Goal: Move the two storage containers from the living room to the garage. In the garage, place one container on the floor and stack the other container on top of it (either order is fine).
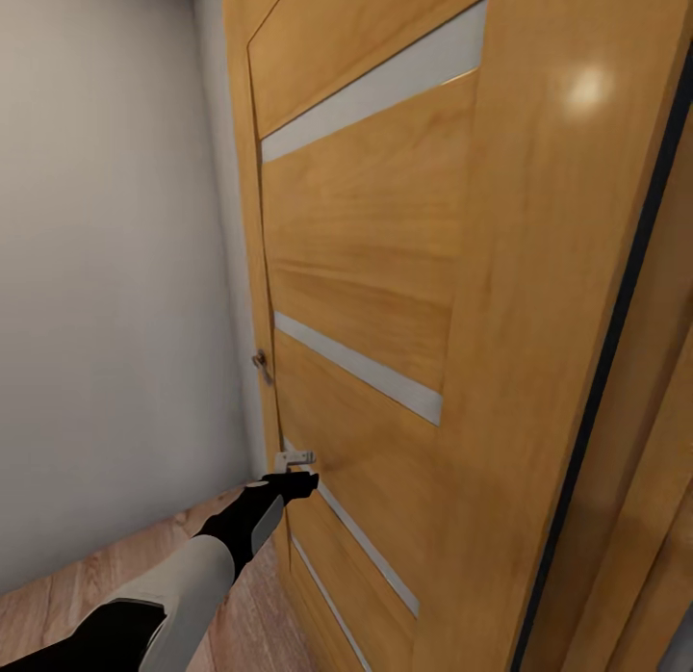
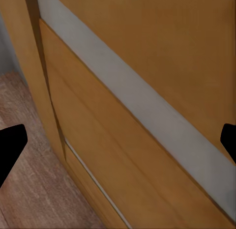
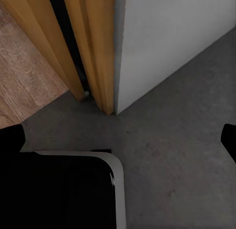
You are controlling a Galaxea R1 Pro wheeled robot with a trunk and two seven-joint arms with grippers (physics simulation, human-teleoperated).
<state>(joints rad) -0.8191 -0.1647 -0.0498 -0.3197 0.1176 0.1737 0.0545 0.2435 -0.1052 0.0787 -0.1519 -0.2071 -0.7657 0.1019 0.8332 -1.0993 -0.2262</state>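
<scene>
Head view: a wooden door (image 1: 385,297) with pale horizontal glass strips (image 1: 361,364) takes up the centre and right of the frame, seen at close range. A grey wall (image 1: 106,268) occupies the left side. A small metal handle (image 1: 261,362) sits at the door's left edge at mid-height. Light wood-plank flooring (image 1: 87,576) shows at lower left. The left arm (image 1: 183,576), white with black sections, rises from the bottom left corner; the left hand (image 1: 300,483) is in front of the door's lower part, at the door's edge.

Left wrist view: the door panel (image 2: 147,67) and one glass strip (image 2: 147,116) run diagonally across the frame, with plank flooring (image 2: 29,155) at lower left. The two black fingertips (image 2: 11,143) lie at opposite frame edges, so the left hand is spread wide and holds nothing.

Right wrist view: dark grey concrete floor (image 3: 187,140) covers the right and lower frame. A wooden door frame (image 3: 93,47) and a white wall (image 3: 167,37) stand at the top, with plank flooring (image 3: 24,67) at upper left. The robot's dark base (image 3: 59,189) fills the lower left. The fingertips (image 3: 229,138) of the right hand sit at opposite edges: wide apart, empty.
</scene>
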